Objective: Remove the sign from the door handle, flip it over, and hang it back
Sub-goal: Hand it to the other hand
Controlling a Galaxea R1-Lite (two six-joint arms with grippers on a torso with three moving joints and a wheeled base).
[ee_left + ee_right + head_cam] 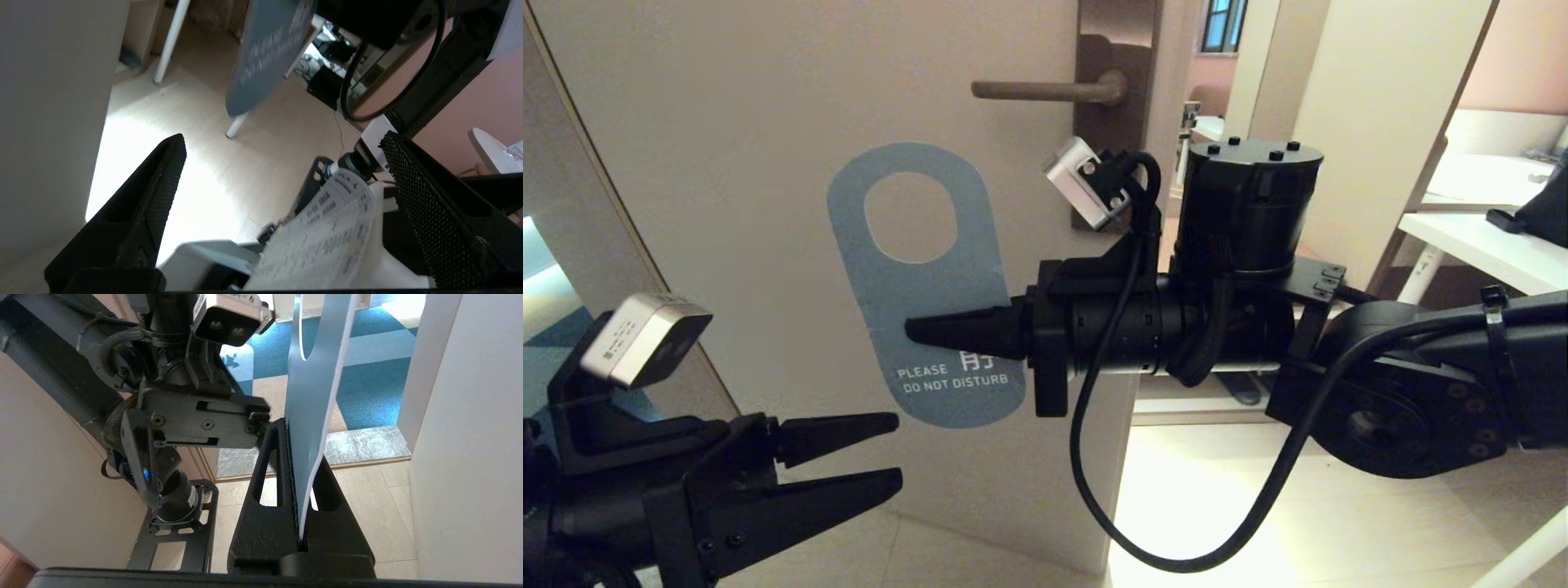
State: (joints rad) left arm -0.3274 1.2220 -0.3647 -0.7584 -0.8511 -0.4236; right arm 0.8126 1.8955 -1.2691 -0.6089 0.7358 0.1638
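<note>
The sign (923,302) is off the handle and held upright in front of the door, its slate-blue "Please do not disturb" side facing me, hole at the top. My right gripper (915,331) is shut on its right edge; in the right wrist view the sign (314,388) stands edge-on between the shut jaws of that gripper (300,428). The bronze door handle (1045,90) is bare, above and to the right of the sign. My left gripper (894,449) is open and empty, just left of the sign's lower end and slightly lower. The sign's lower end also shows in the left wrist view (265,53).
The beige door (727,163) fills the left and middle, its free edge near the backplate (1115,49). Past it is an open room with a white table (1486,245) at right. The right arm's cable (1094,490) loops down below the forearm.
</note>
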